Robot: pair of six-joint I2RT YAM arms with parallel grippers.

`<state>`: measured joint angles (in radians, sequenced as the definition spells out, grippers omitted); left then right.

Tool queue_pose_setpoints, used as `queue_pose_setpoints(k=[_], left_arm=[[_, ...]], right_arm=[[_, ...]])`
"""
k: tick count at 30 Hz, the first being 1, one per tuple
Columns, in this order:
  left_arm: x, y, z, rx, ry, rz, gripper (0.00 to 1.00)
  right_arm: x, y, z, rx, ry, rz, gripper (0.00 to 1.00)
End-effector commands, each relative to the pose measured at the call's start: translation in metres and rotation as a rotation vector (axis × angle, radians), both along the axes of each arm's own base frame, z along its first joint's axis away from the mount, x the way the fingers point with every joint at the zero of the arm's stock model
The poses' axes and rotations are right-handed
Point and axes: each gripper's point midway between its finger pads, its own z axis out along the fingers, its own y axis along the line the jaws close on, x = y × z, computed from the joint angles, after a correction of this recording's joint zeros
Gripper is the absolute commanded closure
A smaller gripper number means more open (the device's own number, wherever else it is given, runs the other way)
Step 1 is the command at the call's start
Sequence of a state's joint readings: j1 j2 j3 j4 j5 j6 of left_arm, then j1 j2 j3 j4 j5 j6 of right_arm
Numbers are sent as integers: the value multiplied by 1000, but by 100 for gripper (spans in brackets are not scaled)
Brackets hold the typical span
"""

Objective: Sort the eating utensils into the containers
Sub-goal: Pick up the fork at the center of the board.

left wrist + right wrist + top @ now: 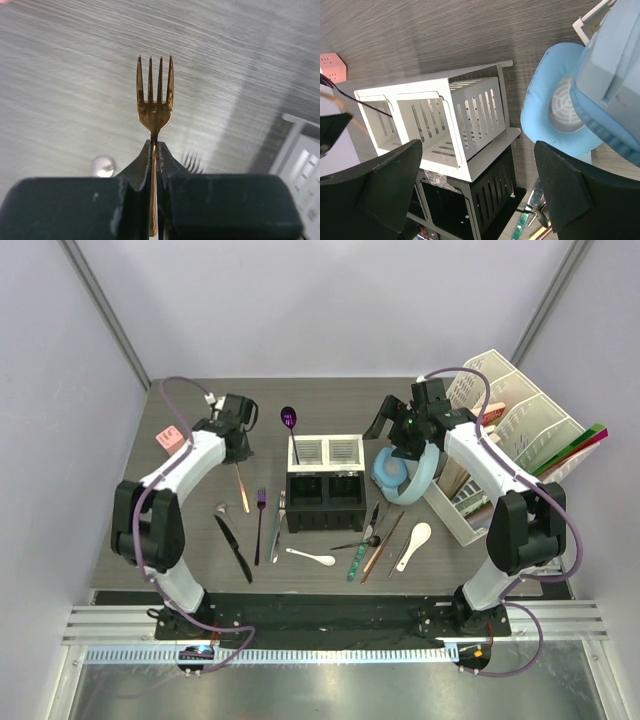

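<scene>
1. Left gripper (155,150) clamped tight on the copper fork (155,107). The fork's neck is pinched between the fingertips, the tines stick out past them, and the handle runs back between the fingers.
2. Top view: held fork is over the table (180,570), left of the black-and-white caddy (325,502) and not touching it.
3. Right gripper (477,150) spread wide, nothing between its fingers. It hangs just right of the caddy's white back compartments, with the light blue headphones (555,115) just beside it.
4. Caddy has two white compartments at the back and two black at the front. Purple spoon (289,422) stands upright in the back-left white one.
5. Flat on the table left of the caddy: purple fork (260,525), black knife (233,548), a silver piece (277,525) just beside the caddy, and a small silver spoon (220,508).
6. Near side and right of the caddy: white ceramic spoon (312,557), green-patterned piece (358,560), brown chopsticks (385,545), second white spoon (413,545).
7. Pink block (171,440) at far left. White slotted rack (510,435) at right.
</scene>
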<state>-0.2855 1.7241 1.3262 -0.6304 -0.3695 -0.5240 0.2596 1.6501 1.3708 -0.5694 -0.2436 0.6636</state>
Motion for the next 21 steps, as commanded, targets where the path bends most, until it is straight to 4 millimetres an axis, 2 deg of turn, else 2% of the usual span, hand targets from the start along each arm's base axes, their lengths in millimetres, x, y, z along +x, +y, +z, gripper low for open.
queue_pose_setpoints(k=[1,3,4,5,9,10,11,12,14,15,16,17,18,19,20,21], left_arm=[[-11,10,92,-36,-203,43,100],[-25,8,116,-90,-261,34,100],[-32,6,120,-115,-267,22,100],[-40,-3,123,-163,-250,-12,100],[-65,-25,152,-240,-298,-84,100],[-68,-40,156,-254,-315,-129,100],[-70,-46,153,-263,-321,-147,100],[-64,-57,162,-300,-371,-174,100],[-59,-71,162,-341,-375,-204,100],[-54,-77,171,-353,-400,-220,100],[-47,-88,167,-339,-388,-248,100],[-42,-91,168,-290,-390,-278,100],[-35,-98,184,-270,-424,-303,100],[-29,-108,188,-256,-435,-331,100],[-17,-114,177,-230,-411,-351,100],[-10,-119,179,-229,-420,-363,100]], right_arm=[[6,0,17,11,-59,12,0],[7,1,16,14,-54,12,0],[8,1,15,17,-49,10,0],[11,3,18,23,-53,11,0],[22,11,28,40,-81,15,0],[24,12,28,39,-85,20,1],[27,14,28,39,-85,22,0],[27,15,26,40,-78,24,0],[28,18,30,62,-77,22,0],[28,19,33,65,-83,21,0],[28,21,35,63,-92,22,0],[28,21,39,64,-99,23,0],[27,21,42,66,-102,16,0],[25,20,43,66,-102,16,0],[23,20,43,64,-100,16,0],[19,18,48,63,-106,13,0]])
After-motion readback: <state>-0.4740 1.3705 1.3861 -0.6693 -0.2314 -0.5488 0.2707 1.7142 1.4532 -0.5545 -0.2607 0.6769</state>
